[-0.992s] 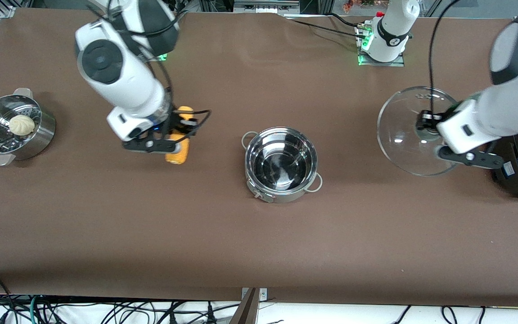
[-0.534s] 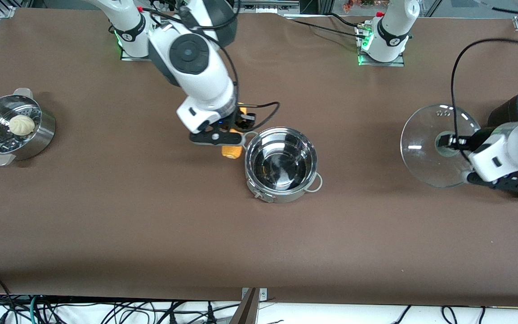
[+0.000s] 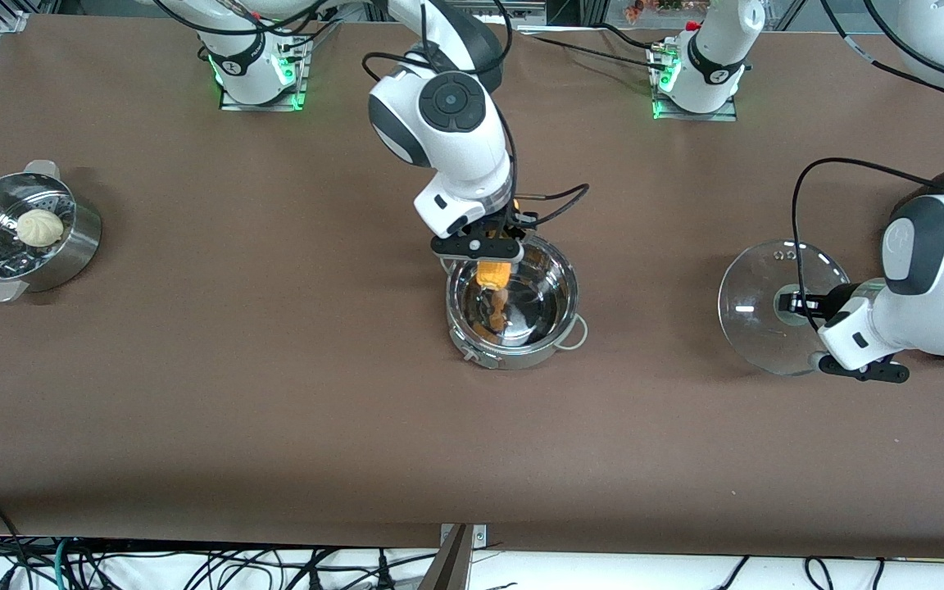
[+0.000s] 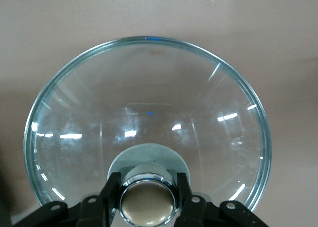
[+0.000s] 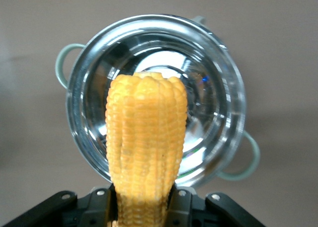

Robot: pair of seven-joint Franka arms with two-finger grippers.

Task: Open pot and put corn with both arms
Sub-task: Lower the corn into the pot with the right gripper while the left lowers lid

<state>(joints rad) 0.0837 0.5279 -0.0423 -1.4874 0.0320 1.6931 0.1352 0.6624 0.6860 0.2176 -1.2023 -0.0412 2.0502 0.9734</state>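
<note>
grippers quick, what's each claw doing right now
Left claw: shut on the glass lid by its knob, toward the left arm's end of the table.
Right claw: shut on the corn, over the open pot.
</note>
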